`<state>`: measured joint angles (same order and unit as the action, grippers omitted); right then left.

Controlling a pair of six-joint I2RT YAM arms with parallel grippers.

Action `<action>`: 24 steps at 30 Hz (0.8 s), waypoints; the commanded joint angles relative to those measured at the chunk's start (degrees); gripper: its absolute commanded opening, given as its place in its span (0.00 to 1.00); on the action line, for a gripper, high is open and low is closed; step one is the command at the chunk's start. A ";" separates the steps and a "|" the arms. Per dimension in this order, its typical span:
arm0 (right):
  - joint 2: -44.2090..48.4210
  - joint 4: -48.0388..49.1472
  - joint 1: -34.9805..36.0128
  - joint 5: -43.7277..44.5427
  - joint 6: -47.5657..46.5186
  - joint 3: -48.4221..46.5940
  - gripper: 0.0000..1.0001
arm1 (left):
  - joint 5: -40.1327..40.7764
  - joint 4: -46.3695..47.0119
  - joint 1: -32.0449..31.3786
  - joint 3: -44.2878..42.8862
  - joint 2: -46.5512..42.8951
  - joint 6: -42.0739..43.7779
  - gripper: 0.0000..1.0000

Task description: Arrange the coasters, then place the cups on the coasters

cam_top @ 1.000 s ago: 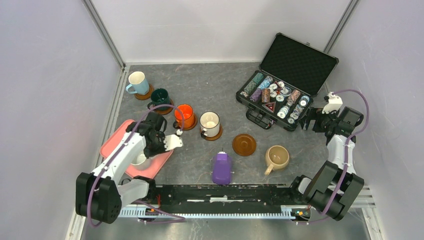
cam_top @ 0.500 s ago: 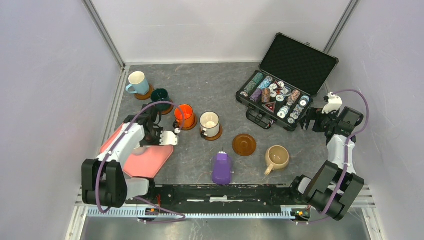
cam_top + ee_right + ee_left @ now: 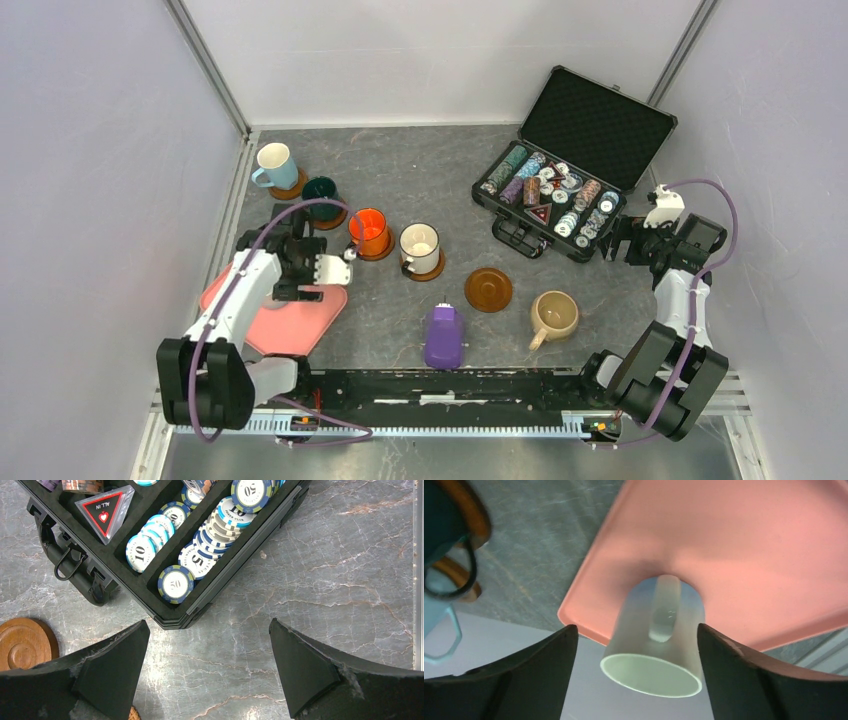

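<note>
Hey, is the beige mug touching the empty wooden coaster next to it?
Apart. The top view shows bare grey table between the beige mug and the empty coaster.

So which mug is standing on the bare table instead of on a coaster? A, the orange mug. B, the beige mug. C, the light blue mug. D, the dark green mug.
B: the beige mug stands on the grey table beside the empty coaster, while the light blue mug, the orange mug and the dark green mug each sit on a coaster.
</note>
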<state>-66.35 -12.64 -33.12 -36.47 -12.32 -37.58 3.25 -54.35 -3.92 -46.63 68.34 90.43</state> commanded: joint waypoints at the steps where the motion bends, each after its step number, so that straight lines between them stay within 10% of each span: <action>1: 0.00 0.44 -0.27 -1.03 -0.85 -0.03 0.98 | -6.02 0.37 0.31 -7.62 -3.67 -15.25 1.00; 11: 0.03 0.42 -0.27 -1.85 -0.64 -0.12 0.98 | -5.56 4.25 0.27 -16.24 -0.76 -58.52 0.90; 17: 0.16 0.33 -0.27 -1.82 -0.69 -0.14 0.98 | -3.57 5.66 0.31 -14.25 3.97 -64.49 0.51; 24: 0.25 0.16 -0.27 -1.68 -0.96 -0.12 0.98 | 1.73 9.27 0.32 -10.91 7.91 -66.84 0.40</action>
<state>-66.39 -13.02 -33.12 -37.36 -12.34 -37.58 2.17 -48.18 -3.86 -58.72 75.07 28.49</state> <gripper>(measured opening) 0.980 0.420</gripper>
